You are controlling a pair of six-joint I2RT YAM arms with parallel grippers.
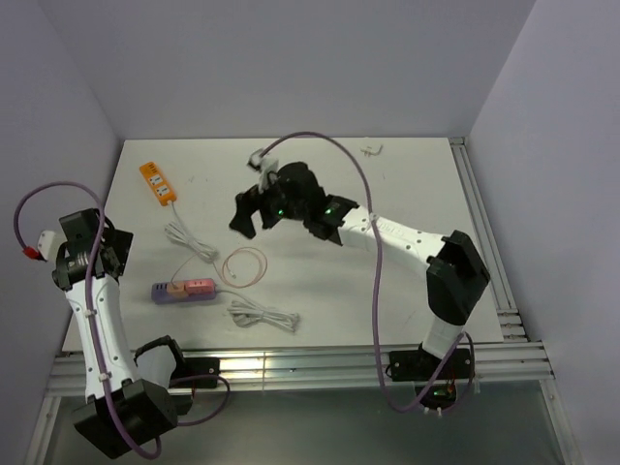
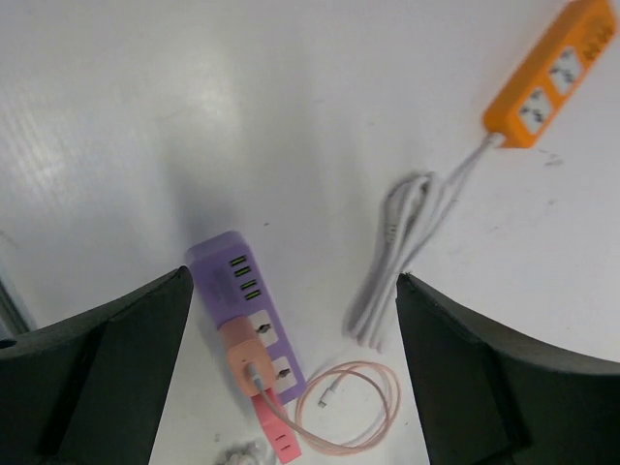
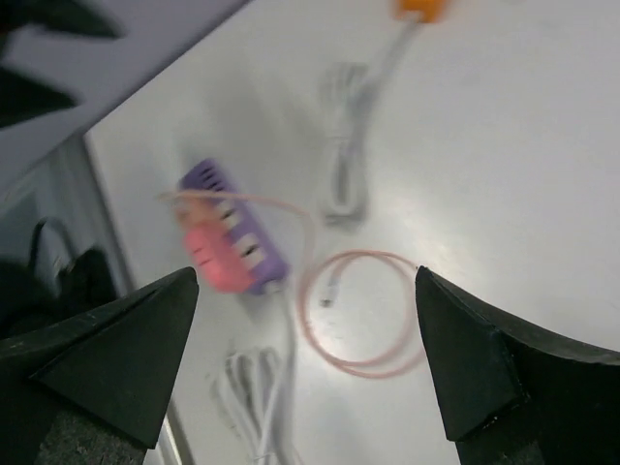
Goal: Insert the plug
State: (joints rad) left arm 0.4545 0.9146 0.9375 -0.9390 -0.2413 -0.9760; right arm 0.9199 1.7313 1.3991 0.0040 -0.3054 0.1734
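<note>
The salmon-pink plug (image 2: 246, 355) sits on the lilac power strip (image 2: 236, 279), over one of its sockets, near the table's front left (image 1: 177, 288). Its thin pale-pink cord (image 2: 360, 405) lies in a loop on the table just right of the strip (image 1: 244, 265). A brighter pink block (image 2: 276, 429) sits on the strip's end. My left gripper (image 2: 294, 281) is open and empty, above the strip and apart from it. My right gripper (image 3: 306, 275) is open and empty, held above the table's middle (image 1: 250, 208). The right wrist view is blurred; the plug (image 3: 194, 205) shows faintly.
An orange power strip (image 1: 157, 181) lies at the back left with its white cord (image 1: 189, 242) bundled toward the middle. Another white cord bundle (image 1: 263, 315) lies near the front edge. A small white object (image 1: 372, 149) lies at the back. Metal rails (image 1: 291, 363) run along the near edge.
</note>
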